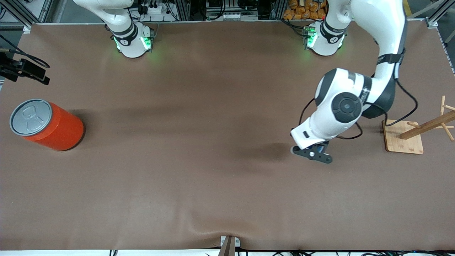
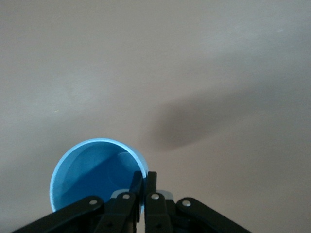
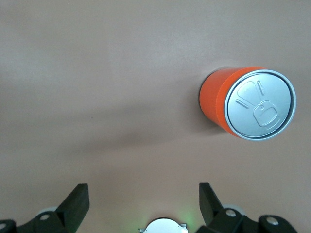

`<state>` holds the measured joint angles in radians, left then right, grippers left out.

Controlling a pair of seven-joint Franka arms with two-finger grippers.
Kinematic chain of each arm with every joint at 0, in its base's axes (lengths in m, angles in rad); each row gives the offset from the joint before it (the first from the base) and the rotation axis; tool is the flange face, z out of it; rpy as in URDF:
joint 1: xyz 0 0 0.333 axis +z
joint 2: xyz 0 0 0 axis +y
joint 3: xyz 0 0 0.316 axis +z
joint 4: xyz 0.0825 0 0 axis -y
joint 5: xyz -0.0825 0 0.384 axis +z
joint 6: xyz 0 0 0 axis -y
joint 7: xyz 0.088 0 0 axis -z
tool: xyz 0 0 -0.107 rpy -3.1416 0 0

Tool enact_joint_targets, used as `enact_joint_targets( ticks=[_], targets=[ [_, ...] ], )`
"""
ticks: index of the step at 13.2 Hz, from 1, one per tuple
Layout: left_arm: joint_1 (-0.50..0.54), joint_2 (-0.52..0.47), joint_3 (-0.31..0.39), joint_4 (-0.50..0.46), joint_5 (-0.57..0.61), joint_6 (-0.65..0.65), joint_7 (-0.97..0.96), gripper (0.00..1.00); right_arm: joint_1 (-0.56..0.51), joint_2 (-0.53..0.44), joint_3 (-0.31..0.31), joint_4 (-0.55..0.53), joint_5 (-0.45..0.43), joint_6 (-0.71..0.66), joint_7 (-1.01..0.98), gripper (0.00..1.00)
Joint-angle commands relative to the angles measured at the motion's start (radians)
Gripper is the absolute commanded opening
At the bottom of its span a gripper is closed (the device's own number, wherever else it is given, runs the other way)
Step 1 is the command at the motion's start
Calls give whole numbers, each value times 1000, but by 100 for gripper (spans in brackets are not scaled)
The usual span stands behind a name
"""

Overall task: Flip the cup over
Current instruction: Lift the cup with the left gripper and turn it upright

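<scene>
Left end effector (image 2: pixel 144 187) pinching cup (image 2: pixel 92 170) rim above table (image 1: pixel 199 149).

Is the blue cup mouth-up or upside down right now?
Mouth-up: the left wrist view looks into the cup, showing its open rim and darker inside, with the left pincer shut on its rim.

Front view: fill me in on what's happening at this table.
The left gripper is shut on the rim of the light-blue cup, holding it over the brown table near the wooden rack, the cup's mouth facing the wrist camera. The right gripper waits, jaws open, above the orange can at its own end.
</scene>
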<state>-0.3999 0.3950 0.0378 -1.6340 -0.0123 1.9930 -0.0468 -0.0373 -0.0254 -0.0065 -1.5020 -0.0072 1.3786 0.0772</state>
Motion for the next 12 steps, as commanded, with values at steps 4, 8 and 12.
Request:
enact_joint_targets(
  ticks=[4,8,12],
  targets=[
    [65,-186,-10,-392,44,288,4,0,-3,-5,7,9,-11,-24,13,100],
    [125,-202,-13,-551,46,487,59,0,-4,-5,7,9,-11,-23,15,100],
    [127,-212,-10,-606,46,530,54,0,-9,-5,5,12,-11,-23,15,100]
  ],
)
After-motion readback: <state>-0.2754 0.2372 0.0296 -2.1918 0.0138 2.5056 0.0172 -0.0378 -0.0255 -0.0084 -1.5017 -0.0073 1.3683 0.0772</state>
